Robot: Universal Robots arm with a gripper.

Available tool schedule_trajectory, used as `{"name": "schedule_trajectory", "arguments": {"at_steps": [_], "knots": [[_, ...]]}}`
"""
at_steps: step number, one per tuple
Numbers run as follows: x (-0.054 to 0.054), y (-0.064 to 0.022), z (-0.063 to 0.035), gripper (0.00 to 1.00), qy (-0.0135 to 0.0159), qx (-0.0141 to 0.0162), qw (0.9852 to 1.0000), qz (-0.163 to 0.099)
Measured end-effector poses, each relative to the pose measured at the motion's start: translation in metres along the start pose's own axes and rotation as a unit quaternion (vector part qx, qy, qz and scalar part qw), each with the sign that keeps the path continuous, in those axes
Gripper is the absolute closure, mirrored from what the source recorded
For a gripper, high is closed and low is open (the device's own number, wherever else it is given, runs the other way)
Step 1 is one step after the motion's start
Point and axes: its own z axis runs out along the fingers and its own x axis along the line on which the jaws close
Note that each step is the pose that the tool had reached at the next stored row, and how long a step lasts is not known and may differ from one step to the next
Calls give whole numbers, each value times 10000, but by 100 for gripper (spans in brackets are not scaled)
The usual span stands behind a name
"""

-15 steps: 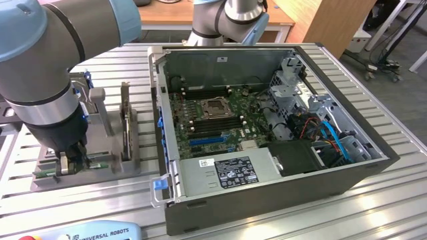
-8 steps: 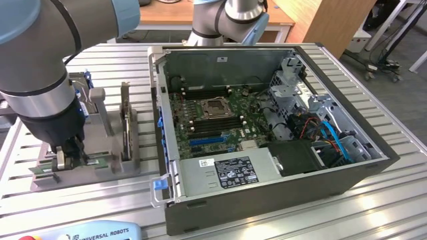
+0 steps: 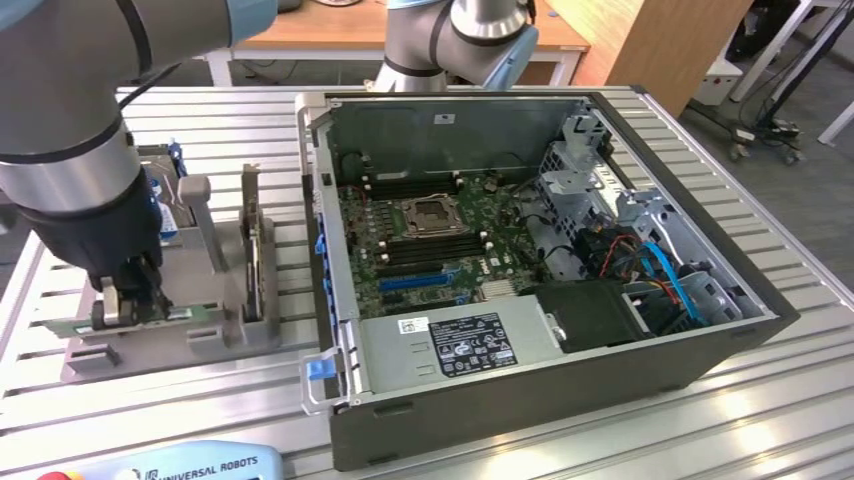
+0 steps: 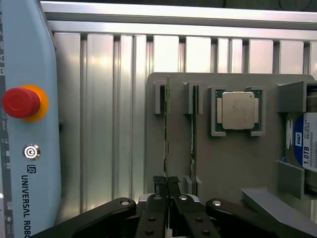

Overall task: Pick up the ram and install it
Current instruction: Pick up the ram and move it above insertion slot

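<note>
1. Green circuit board, thin and flat: the ram (image 4: 167, 129) is held in the gripper, lifted out of its slot in the grey holder (image 4: 223, 168). The wrist view shows it edge-on. A second stick (image 4: 194, 134) sits in the slot just beside it.
2. The gripper (image 4: 168, 184) is closed on the ram, its fingertips pinching the two flat faces at the upper edge. In the exterior view the gripper (image 3: 127, 305) is down at the holder on the exterior view's left, well apart from the open computer case (image 3: 747, 330).
3. By its look the ram is light and stiff along its length, but brittle if twisted or levered sideways. Its smooth faces could slip in a weak pinch. The contact edge and any chips are the fragile parts, so the sound hold is across the flat faces at the upper edge, clear of the contacts.
4. The ram's faces and chips cannot be made out edge-on, but its lower edge is clear of the slot.
5. The fingers cover the stretch of board beneath them, but I can tell that the grip is at about mid-length.
6. The hard drive (image 4: 304, 144) is cut off at the frame's edge.
7. On the motherboard (image 3: 427, 230) the memory slots all stand free.
</note>
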Motion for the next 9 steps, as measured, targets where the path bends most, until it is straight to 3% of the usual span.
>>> {"name": "schedule_trajectory", "arguments": {"at_steps": [9], "knots": [[-8, 9, -271, 89, -8, 0, 10000, -1]]}}
